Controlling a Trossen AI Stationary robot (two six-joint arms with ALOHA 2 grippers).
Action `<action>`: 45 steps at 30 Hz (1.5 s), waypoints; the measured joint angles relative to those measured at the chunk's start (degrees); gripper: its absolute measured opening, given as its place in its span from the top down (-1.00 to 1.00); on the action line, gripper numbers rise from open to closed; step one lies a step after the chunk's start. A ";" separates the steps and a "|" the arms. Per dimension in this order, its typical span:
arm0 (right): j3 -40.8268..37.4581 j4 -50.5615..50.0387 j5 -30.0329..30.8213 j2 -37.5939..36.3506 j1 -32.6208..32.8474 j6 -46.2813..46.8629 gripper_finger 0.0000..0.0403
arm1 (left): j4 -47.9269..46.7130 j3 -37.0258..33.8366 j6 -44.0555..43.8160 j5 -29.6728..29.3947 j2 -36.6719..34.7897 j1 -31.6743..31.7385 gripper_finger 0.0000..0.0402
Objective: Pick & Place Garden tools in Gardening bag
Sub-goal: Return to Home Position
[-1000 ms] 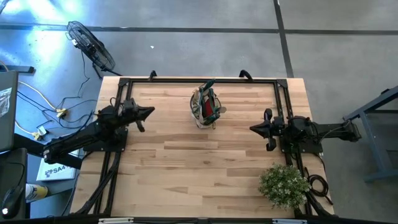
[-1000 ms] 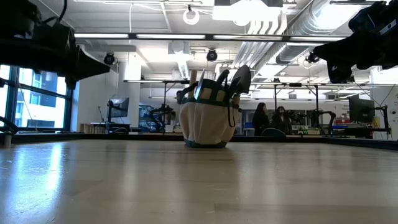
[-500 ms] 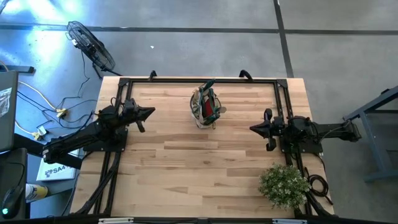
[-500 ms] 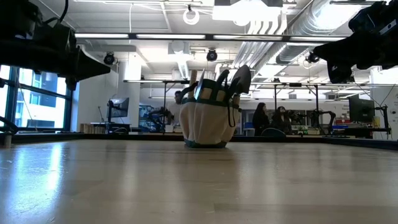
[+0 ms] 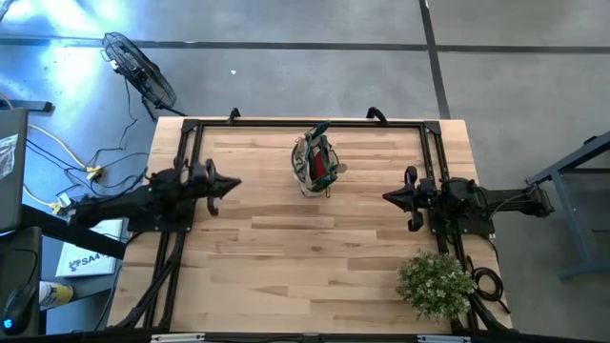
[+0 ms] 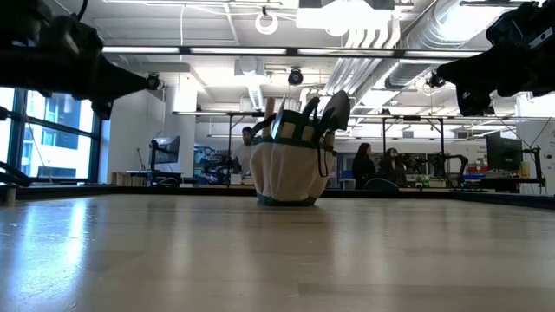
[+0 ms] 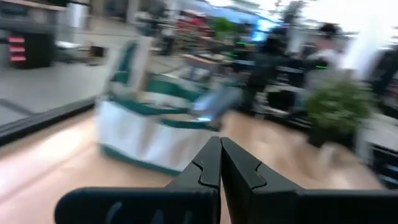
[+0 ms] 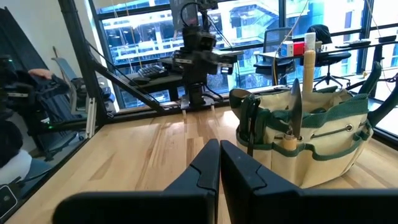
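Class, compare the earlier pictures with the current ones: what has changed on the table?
The left gripper swung slightly toward the table's centre, fingers shut, holding nothing. The right gripper, the olive-tan fabric gardening bag with its tools and the bushy green plant stayed put.

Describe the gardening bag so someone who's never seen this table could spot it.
On the wooden table, look near the back edge, midway between the left gripper and right gripper. The gardening bag stands there: a small round tan tote with dark green trim, tool handles poking out, unlike the bushy green plant at the front right corner.
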 joint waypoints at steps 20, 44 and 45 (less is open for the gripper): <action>-0.02 0.00 0.00 0.00 0.00 0.00 0.98 | -0.35 0.00 0.00 4.13 -0.02 -12.69 1.00; -0.02 0.00 0.00 0.00 0.00 0.00 0.98 | -0.37 0.00 0.00 4.09 -0.02 -12.69 1.00; -0.02 0.00 0.00 0.00 0.00 0.00 0.98 | -0.37 0.00 0.00 4.11 -0.02 -12.69 1.00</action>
